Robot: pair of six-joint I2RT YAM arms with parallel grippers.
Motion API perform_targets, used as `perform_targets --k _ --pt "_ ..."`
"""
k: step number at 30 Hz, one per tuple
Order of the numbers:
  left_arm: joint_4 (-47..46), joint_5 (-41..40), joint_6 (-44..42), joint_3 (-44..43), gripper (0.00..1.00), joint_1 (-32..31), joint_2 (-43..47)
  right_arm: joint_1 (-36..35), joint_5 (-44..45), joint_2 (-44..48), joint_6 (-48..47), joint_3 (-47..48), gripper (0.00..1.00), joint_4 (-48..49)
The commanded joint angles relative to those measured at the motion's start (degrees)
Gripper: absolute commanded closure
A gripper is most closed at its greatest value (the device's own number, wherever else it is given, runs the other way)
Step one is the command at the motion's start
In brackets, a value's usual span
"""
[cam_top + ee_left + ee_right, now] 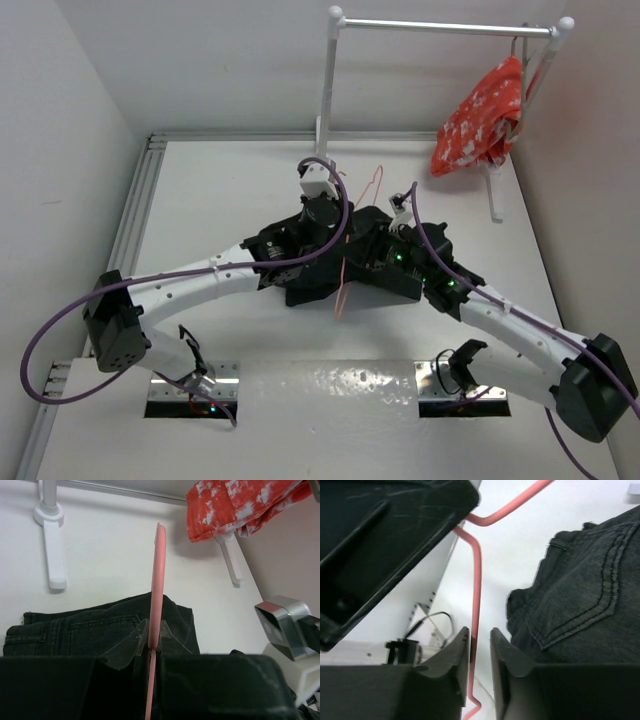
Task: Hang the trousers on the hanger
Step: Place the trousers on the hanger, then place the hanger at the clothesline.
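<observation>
White table (225, 190) ran out to pale walls (60, 110), open surface far left. Rail stand (329, 85) and red-and-white cloth (482, 118) crowded the far-right edge. Black trousers (85, 630) lay mid-table. Left gripper (153, 636) pinched the pink hanger (157, 580), while the right gripper (479, 639) sat narrowly spread around its wire.

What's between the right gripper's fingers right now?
The pink wire of the hanger runs through the gap of the right gripper; the trousers lie outside it. The right wrist view shows this.

The hanger (344, 265) (thin, pink) at table (240, 180) centre
</observation>
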State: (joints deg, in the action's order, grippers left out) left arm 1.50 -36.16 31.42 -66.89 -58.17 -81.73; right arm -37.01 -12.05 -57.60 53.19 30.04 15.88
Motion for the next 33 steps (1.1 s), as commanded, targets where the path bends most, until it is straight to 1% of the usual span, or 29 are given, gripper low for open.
perform_targets --k 1,3,4,5,8,10,13,14,18,19,21,22,26,29,30,32,33 --pt "-4.58 0.65 -0.66 -5.53 1.00 -0.63 3.25 -0.69 0.37 -0.84 2.53 2.74 0.79 6.26" --pt "-4.83 0.65 -0.92 -5.97 1.00 -0.71 3.42 -1.04 -0.16 -1.98 3.23 3.27 0.84 6.88" --pt "-5.10 0.74 -1.10 -6.14 1.00 -0.71 3.42 -1.13 -0.08 -2.07 4.37 3.18 0.95 8.36" --pt "-5.45 0.74 -1.45 -6.93 1.00 -0.71 3.25 -1.39 0.19 -1.64 5.08 2.57 1.00 8.99" --pt "-5.36 0.57 -2.59 -8.51 1.00 -0.71 2.81 -1.39 3.08 -0.32 8.06 1.51 1.00 11.71" --pt "-5.80 1.09 -3.73 -8.78 1.00 -0.71 2.81 -1.39 5.19 0.91 9.64 2.21 1.00 11.63" --pt "-5.11 1.71 -5.66 -10.79 0.78 -0.71 3.25 -1.39 7.13 2.76 10.53 4.67 1.00 9.97" --pt "-4.93 1.88 -6.54 -10.98 0.66 -0.71 3.68 -1.39 8.35 3.02 10.44 6.07 1.00 9.44" --pt "-4.92 3.90 -7.77 -11.06 0.48 -0.71 8.95 -1.22 9.86 3.03 9.04 11.08 1.00 6.18" --pt "-4.23 4.43 -8.12 -11.59 0.45 -0.63 9.74 -1.04 9.86 2.85 8.78 13.18 1.00 5.75" --pt "-2.73 4.43 -8.39 -11.25 0.45 -0.71 12.90 -0.78 10.21 1.63 7.90 15.47 1.00 4.34" --pt "-2.90 4.43 -8.13 -10.28 0.45 -0.71 15.61 -0.69 10.30 1.27 7.55 17.49 1.00 3.99" --pt "-3.09 4.08 -7.17 -5.53 0.45 -0.71 20.99 1.41 10.12 -0.75 6.31 21.63 1.00 2.32" --pt "-2.64 3.99 -4.71 -0.19 0.45 -0.71 25.39 5.71 7.68 -3.65 6.23 26.81 1.00 -0.30" --pt "-2.99 3.91 -4.18 2.96 0.45 -0.71 26.44 9.38 6.09 -4.70 6.49 28.65 1.00 -1.54" --pt "-2.03 3.56 -3.56 4.92 0.46 -0.71 28.29 12.39 4.33 -8.57 6.84 34.01 1.00 -3.56" --pt "-0.11 3.03 -3.30 6.32 0.47 -0.71 28.91 14.58 2.84 -9.88 6.49 38.03 1.00 -4.62"
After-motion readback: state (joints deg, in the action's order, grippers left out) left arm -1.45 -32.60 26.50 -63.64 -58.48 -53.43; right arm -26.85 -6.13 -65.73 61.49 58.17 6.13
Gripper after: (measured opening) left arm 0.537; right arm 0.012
